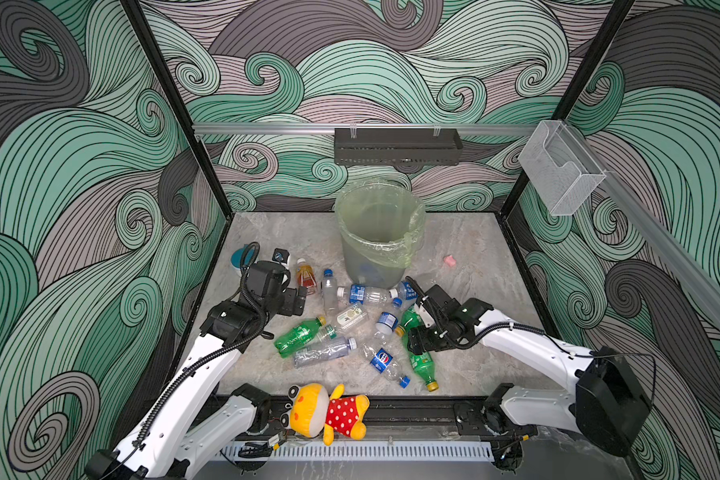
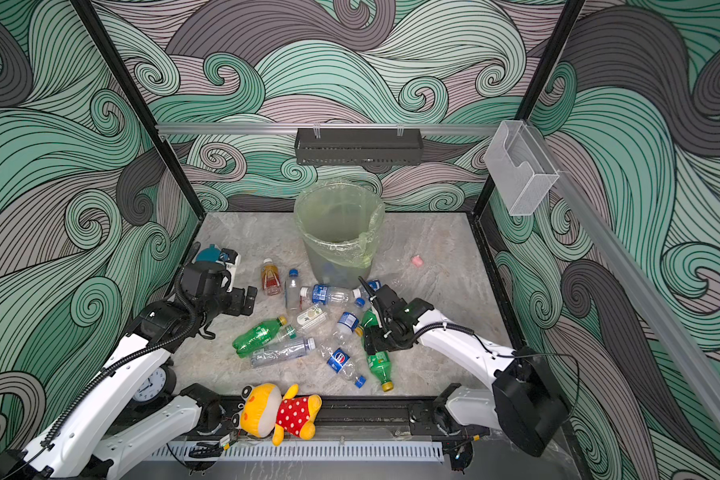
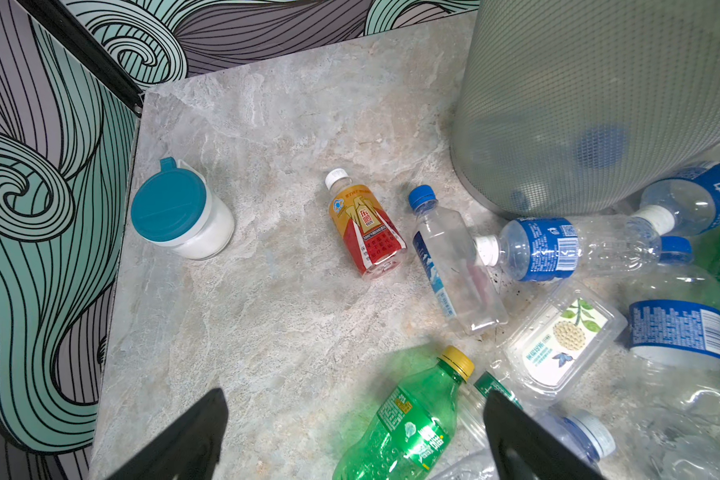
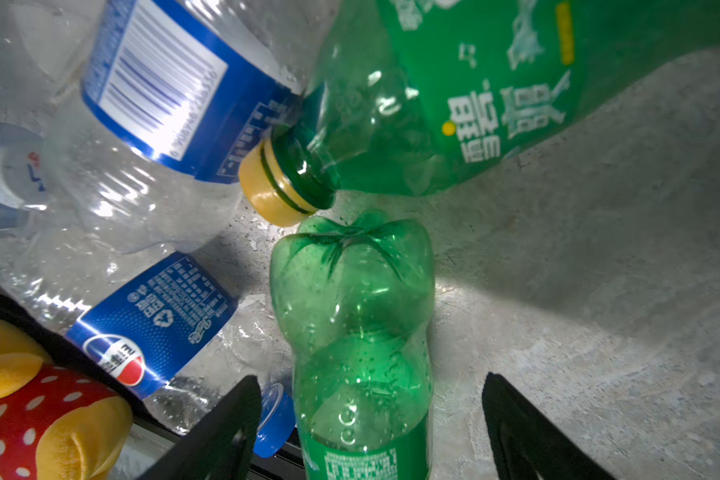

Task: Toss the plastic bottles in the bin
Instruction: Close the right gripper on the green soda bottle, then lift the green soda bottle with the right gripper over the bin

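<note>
Several plastic bottles lie in a heap in front of the bin [image 1: 344, 216] [image 2: 308, 245], a grey bucket with a pale green bag, whose wall [image 3: 578, 104] shows in the left wrist view. An orange-red bottle [image 1: 305, 276] [image 3: 364, 226] lies at the heap's left edge. My left gripper [image 1: 298, 299] [image 3: 355, 399] hangs open left of the heap, above a green bottle [image 1: 299, 336] [image 3: 408, 424]. My right gripper [image 1: 416, 343] [image 4: 370, 378] is open, its fingers either side of another green bottle [image 1: 422, 365] [image 4: 358, 332] with a gap on one side. A further green bottle [image 4: 454, 95] lies just beyond.
A teal-lidded white cup [image 1: 240, 257] [image 3: 184, 212] stands at the left wall. A yellow plush toy [image 1: 329, 411] lies on the front rail, a small pink object [image 1: 449, 260] right of the bin. A clear box [image 1: 560, 170] hangs on the right wall.
</note>
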### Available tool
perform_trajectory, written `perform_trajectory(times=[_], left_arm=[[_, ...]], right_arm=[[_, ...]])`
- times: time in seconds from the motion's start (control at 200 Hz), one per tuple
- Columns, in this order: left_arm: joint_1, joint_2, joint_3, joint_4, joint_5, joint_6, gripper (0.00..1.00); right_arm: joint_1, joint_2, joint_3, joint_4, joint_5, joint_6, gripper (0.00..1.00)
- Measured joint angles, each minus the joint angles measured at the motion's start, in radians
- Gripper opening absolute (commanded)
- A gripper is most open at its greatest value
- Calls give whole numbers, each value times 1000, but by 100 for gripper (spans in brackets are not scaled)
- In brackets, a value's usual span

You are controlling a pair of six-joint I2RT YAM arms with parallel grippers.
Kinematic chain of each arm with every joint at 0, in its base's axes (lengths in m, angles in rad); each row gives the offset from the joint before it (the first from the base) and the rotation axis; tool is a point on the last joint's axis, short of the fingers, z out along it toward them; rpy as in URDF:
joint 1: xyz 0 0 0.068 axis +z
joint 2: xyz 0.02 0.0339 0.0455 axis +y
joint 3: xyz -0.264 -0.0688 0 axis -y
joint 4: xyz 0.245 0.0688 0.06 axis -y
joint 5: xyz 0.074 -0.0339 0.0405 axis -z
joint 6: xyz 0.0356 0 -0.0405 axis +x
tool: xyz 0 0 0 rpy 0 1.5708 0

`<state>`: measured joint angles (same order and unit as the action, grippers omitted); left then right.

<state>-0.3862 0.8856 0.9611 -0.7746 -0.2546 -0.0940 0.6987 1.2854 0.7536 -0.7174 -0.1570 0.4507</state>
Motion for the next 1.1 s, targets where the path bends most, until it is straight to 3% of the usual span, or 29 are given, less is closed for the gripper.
perform_trajectory(times=[0.4, 0.756, 0.871, 1.101], left_arm=[[6, -8, 0, -17, 5, 2, 99], [6, -9, 0, -17, 5, 15, 99], [8, -7, 0, -15, 5, 16, 99], [11, -5, 0, 2, 23, 34, 99]], right_arm=[[33, 100, -45, 72, 18, 33, 75], [34, 126, -49, 69, 70, 44, 59], [34, 91, -49, 42, 108, 39, 49], [15, -100, -21, -33, 161, 29, 47]])
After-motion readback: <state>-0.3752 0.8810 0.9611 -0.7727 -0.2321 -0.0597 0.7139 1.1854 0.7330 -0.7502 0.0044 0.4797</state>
